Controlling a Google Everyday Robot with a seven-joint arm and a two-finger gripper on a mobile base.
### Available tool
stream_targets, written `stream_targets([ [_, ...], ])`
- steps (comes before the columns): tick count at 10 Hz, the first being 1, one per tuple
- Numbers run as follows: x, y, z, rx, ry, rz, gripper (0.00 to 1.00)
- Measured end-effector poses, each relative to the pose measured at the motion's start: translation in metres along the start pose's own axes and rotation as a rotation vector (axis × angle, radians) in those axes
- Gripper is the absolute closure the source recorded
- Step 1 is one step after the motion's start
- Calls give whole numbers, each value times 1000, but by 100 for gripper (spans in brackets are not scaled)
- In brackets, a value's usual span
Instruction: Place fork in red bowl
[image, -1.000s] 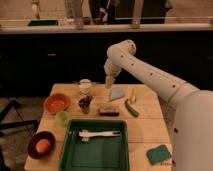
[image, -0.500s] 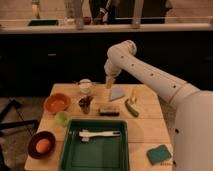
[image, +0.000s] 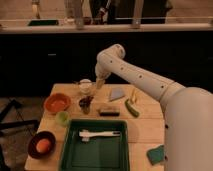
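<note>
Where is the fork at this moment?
The fork lies in the green tray at the table's front edge, beside the dark bowl; the hand hangs farther back by the white cup.

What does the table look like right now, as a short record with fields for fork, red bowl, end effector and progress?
fork: lying in the green tray, far half
red bowl: left part of the table, no fork in it
end effector: open, above the table's back, beside the white cup, apart from the fork
progress: fork not yet picked up
</note>
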Motion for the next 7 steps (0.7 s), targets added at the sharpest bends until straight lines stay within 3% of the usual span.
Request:
stream_targets([
  [3,-22,-7,16,-8,-21,-41,20],
  [7,-37,-11,36,-50,-33,-81,24],
])
